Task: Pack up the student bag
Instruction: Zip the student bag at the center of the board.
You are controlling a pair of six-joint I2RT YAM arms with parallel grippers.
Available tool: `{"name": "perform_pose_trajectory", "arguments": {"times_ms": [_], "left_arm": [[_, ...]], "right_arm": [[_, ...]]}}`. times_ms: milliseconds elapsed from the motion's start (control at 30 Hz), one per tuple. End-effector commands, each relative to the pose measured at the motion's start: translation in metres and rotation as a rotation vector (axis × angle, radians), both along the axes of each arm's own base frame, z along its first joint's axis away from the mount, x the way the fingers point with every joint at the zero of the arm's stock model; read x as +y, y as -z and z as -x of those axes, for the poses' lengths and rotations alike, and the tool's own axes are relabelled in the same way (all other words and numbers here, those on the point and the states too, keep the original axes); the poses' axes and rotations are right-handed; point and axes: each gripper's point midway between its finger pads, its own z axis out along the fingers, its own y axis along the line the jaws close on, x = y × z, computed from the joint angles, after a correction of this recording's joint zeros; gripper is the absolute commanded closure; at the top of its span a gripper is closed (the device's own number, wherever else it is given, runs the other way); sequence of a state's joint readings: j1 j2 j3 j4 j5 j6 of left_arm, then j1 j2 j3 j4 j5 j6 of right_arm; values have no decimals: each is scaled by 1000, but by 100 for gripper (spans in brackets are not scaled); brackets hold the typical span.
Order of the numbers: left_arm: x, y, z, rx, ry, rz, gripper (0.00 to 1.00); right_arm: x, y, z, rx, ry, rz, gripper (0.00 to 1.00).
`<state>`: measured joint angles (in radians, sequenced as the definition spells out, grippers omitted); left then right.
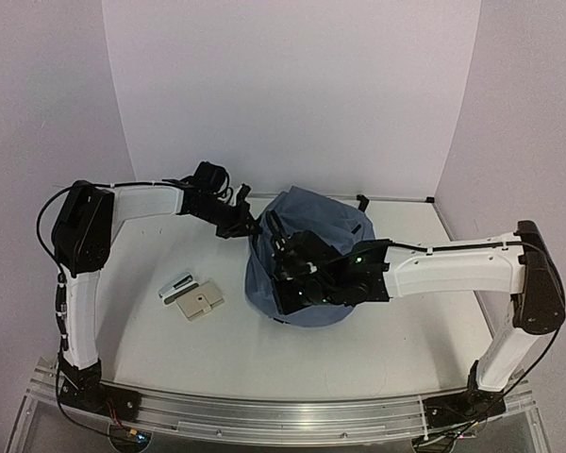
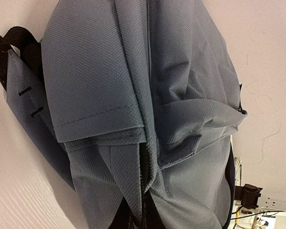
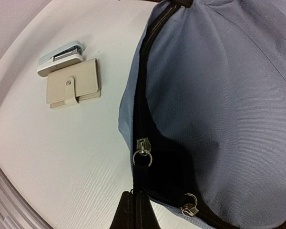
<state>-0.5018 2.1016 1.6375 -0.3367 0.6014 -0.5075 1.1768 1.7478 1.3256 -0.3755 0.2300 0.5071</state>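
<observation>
From the top external view, the student bag [image 1: 311, 215] sat slumped in a rounded heap near the middle of the table [image 1: 358, 349]. The left gripper [image 1: 248, 229] met the bag's upper left edge, and its jaws were closed on a fold of the fabric there. The right gripper [image 1: 285, 257] lay over the bag's top, on its left half, with its jaws shut. Whether it pinched anything could not be told from above. A beige snap case [image 1: 200, 302] lay on the table left of the bag and clear of it. A white stapler [image 1: 176, 286] touched the side of the case away from the bag.

In the left wrist view, the bag's grey-blue cloth [image 2: 109, 86] filled the middle of the picture, its folds gathering toward the bottom centre. A black strap [image 2: 2, 45] showed at the bag's upper left.

In the right wrist view, the right gripper's dark fingers [image 3: 133, 214] were pressed together at the bag's open black zipper [image 3: 142, 95]. Two metal zipper pulls [image 3: 142, 149] hung just beside them. The case [image 3: 74, 88] and the stapler [image 3: 61, 56] lay left of the bag.
</observation>
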Motion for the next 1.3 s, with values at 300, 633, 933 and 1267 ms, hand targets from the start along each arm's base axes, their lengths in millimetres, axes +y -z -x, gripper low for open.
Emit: {"name": "perform_pose_trajectory", "arguments": {"times_ms": [300, 633, 933, 1267], "left_arm": [[26, -54, 38, -45, -156, 48, 32], [9, -21, 113, 125, -193, 34, 26], [7, 2, 111, 169, -224, -10, 48], [2, 3, 96, 139, -240, -25, 82]], "right_arm": [[22, -51, -13, -62, 97, -168, 100], [42, -45, -14, -57, 51, -189, 100], [40, -46, -13, -57, 46, -194, 100], [20, -45, -11, -66, 84, -173, 100]]}}
